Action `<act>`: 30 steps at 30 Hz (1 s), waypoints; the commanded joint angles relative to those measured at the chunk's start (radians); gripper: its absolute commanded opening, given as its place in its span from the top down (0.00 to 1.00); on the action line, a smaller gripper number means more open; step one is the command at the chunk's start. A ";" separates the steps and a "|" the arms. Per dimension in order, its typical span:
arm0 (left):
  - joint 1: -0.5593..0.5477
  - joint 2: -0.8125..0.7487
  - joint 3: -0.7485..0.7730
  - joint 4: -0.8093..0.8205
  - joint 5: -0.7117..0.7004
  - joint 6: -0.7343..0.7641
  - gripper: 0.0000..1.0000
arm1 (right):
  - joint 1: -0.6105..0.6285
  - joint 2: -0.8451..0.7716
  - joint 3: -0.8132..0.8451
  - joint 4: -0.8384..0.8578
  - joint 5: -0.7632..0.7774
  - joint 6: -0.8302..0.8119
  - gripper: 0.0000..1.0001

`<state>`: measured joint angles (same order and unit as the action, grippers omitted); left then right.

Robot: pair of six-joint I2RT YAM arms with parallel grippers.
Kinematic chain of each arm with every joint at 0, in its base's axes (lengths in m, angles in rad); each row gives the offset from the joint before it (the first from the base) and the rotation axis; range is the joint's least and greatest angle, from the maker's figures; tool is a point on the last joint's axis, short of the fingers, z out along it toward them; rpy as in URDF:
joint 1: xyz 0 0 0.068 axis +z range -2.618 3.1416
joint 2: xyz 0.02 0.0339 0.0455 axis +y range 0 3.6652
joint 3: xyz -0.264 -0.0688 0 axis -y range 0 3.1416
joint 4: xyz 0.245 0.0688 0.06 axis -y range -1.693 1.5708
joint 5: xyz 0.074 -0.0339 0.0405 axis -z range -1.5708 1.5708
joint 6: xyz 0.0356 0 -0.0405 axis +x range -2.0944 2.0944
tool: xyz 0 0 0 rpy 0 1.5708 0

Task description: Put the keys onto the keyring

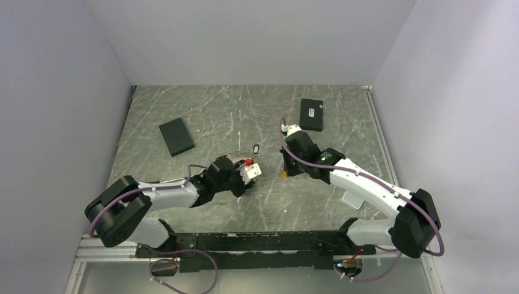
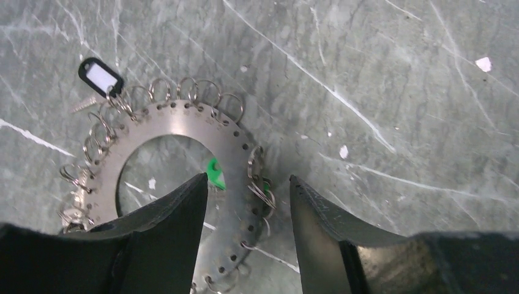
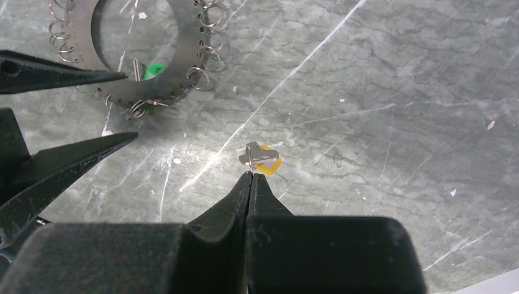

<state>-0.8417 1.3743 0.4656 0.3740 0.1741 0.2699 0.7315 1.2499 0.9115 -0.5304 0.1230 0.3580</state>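
Note:
The keyring (image 2: 177, 125) is a flat silver metal ring with holes round its rim, strung with several small wire loops and a green piece (image 2: 214, 173). It lies on the table. My left gripper (image 2: 248, 184) is open, with one finger inside the ring and one outside, straddling its right band. My right gripper (image 3: 250, 174) is shut, its tips pinching the small wire loop of a silver key with an orange-yellow head (image 3: 264, 159). This key is to the right of the keyring (image 3: 183, 61). In the top view both grippers (image 1: 245, 171) (image 1: 287, 168) are close together at mid-table.
A small black oval tag (image 2: 100, 76) hangs on the keyring's far right side. Two flat black boxes lie further back, one at the left (image 1: 176, 136) and one at the right (image 1: 311, 114). Grey walls close in the marbled table on three sides.

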 commanded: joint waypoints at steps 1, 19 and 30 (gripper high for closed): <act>0.024 0.063 0.086 -0.020 0.099 0.108 0.43 | -0.004 -0.037 -0.013 0.007 0.013 0.016 1.00; 0.059 0.201 0.160 -0.086 0.179 0.167 0.60 | -0.012 -0.067 -0.048 0.051 -0.053 0.002 1.00; 0.059 0.204 0.149 -0.032 0.200 0.182 0.71 | -0.018 -0.076 -0.053 0.053 -0.063 0.005 1.00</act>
<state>-0.7845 1.5890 0.6056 0.3164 0.3424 0.4290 0.7208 1.2034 0.8623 -0.5106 0.0689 0.3607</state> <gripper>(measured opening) 0.303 0.009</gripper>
